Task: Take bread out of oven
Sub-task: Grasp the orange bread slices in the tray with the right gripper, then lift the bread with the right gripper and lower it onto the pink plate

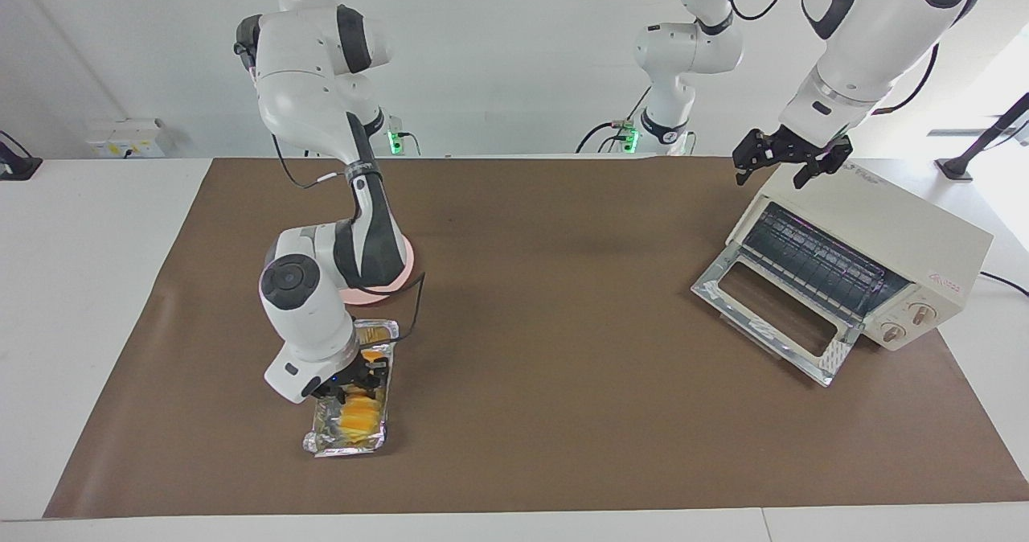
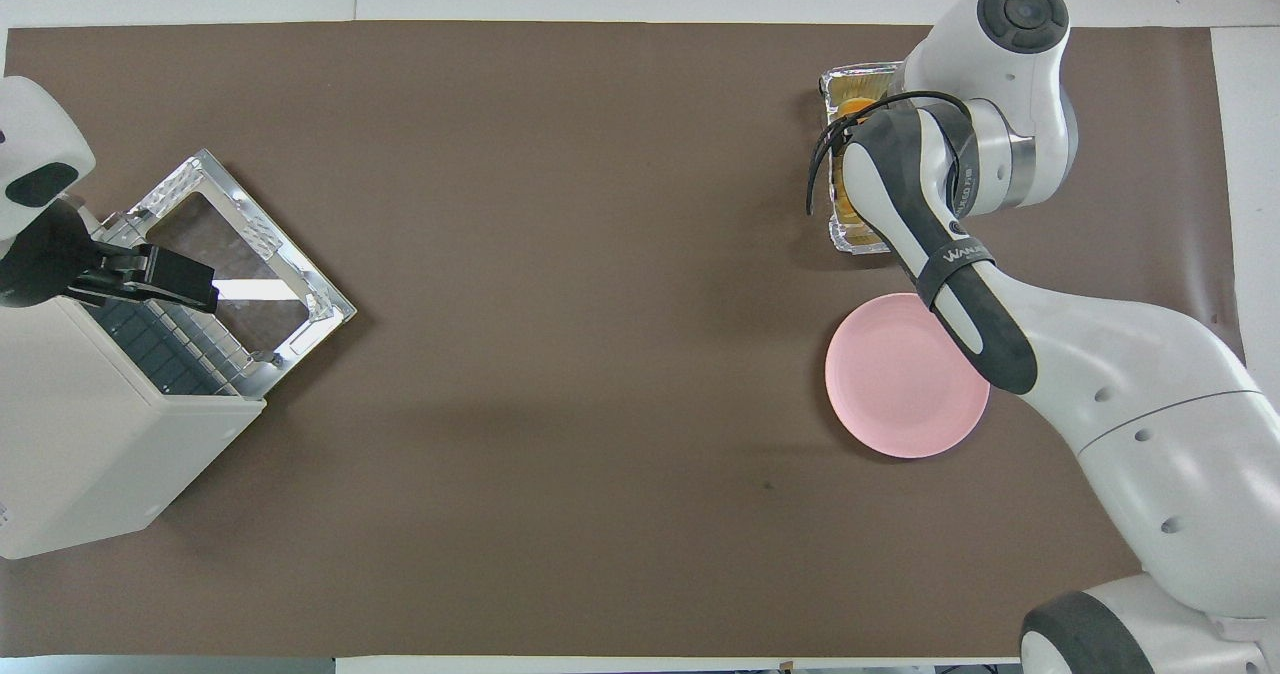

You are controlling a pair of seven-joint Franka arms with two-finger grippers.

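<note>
- Facing view: the right gripper (image 1: 351,381) is down in the foil tray (image 1: 347,441), its fingers at the sides of the bread (image 1: 359,419); whether they have closed on the loaf cannot be told.
- The tray lies on the brown mat (image 1: 547,413) toward the right arm's end, farther from the robots than the pink plate (image 2: 900,394).
- The left gripper (image 1: 792,158) waits, fingers spread, over the oven (image 1: 892,236).
- The oven's drop door (image 1: 772,317) hangs open.

Crinkly shiny foil tray (image 1: 347,439), matt brown mat (image 1: 547,365) (paper-like), glossy plastic plate (image 2: 900,394).
</note>
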